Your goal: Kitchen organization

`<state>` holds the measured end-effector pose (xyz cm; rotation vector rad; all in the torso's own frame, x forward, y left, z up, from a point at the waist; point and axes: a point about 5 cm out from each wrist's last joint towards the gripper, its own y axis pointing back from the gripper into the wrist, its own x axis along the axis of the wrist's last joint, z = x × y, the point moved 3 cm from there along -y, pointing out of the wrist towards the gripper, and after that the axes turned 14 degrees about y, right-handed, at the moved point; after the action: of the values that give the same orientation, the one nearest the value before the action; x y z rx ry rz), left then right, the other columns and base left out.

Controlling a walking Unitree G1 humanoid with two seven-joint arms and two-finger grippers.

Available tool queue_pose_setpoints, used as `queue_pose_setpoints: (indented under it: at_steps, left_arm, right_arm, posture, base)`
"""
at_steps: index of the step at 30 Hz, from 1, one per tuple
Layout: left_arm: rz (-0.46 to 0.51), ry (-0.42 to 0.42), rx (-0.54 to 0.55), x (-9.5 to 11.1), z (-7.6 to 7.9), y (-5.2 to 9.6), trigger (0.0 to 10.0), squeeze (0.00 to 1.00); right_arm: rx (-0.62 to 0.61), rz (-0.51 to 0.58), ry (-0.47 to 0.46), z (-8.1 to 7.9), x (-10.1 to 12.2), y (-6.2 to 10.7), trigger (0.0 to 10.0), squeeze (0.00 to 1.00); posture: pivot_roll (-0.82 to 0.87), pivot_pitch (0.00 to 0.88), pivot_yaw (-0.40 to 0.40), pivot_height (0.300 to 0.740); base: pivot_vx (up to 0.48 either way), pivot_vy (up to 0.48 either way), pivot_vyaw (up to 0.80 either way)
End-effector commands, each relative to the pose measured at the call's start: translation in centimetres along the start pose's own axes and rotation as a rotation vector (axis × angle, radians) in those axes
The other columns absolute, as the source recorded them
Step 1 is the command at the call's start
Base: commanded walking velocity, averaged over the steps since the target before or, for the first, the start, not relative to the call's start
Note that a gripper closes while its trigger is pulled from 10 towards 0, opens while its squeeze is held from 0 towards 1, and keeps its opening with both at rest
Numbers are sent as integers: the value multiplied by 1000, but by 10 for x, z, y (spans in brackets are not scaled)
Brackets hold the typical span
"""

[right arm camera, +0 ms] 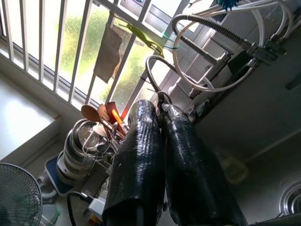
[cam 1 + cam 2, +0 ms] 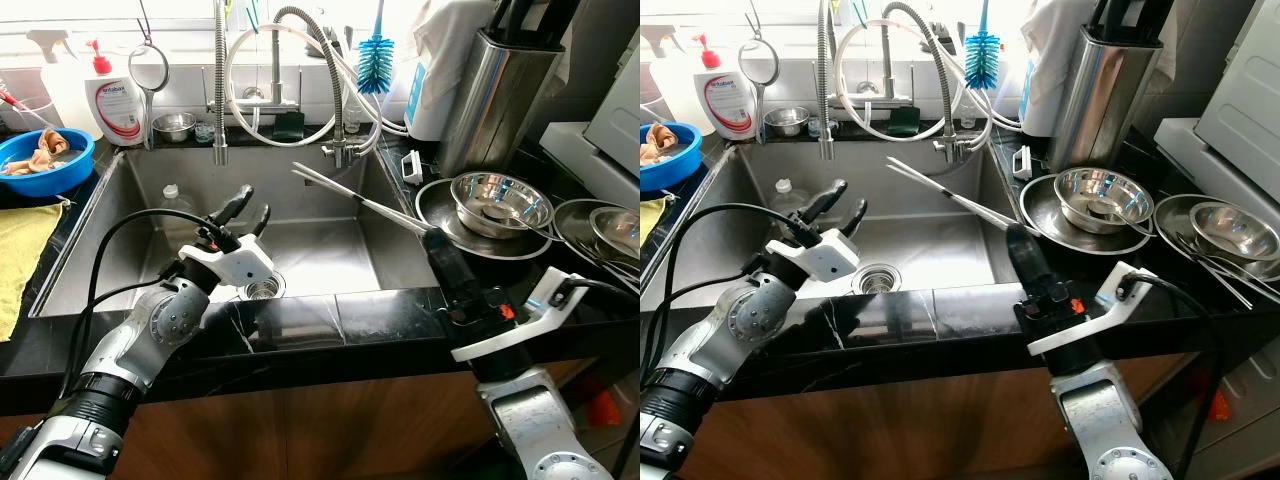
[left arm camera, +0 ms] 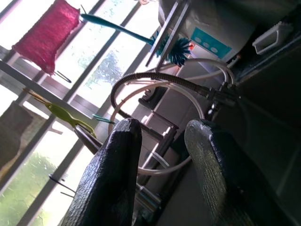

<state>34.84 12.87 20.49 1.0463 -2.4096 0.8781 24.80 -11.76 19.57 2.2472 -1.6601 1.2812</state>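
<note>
My left gripper [image 2: 252, 205] hovers open over the left half of the steel sink [image 2: 330, 255], above the drain [image 2: 262, 290], with nothing between its fingers [image 3: 123, 141]. My right gripper [image 2: 433, 240] is shut on a pair of long metal chopsticks; it stands above the sink's front right corner, just before a wide steel plate [image 2: 432, 205]. A steel bowl [image 2: 500, 203] sits on that plate. The chopsticks [image 2: 345, 193] reach out in the air over the sink. In the right wrist view the two fingers [image 1: 141, 141] press together.
A second steel bowl [image 2: 612, 228] on a plate sits at the far right. A tall steel holder [image 2: 500, 90] stands behind. On the left counter are a blue bowl [image 2: 45, 160], a yellow cloth [image 2: 25, 250] and a soap bottle [image 2: 115, 100]. Faucet hoses [image 2: 300, 60] arch over the sink.
</note>
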Motion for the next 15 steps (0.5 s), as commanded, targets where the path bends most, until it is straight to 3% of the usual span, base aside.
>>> queue_pose_setpoints:
  at_steps: [1,7,15]
  left_arm:
    - [64,-32,-4,13,-2,-7,10000,0]
    - [93,-65,49,20,-8,-10,10000,0]
    - [134,-100,-22,26,5,-11,10000,0]
  right_arm:
    - [24,16,-18,-8,0,-1,10000,0]
    - [2,-7,-29,-7,-9,-1,10000,0]
    - [10,-10,-41,-10,-11,-4,10000,0]
  posture:
    - [57,0,-47,740]
    - [55,0,-48,740]
    - [57,0,-54,740]
  base:
    - [0,0,0]
    - [0,0,0]
    - [0,0,0]
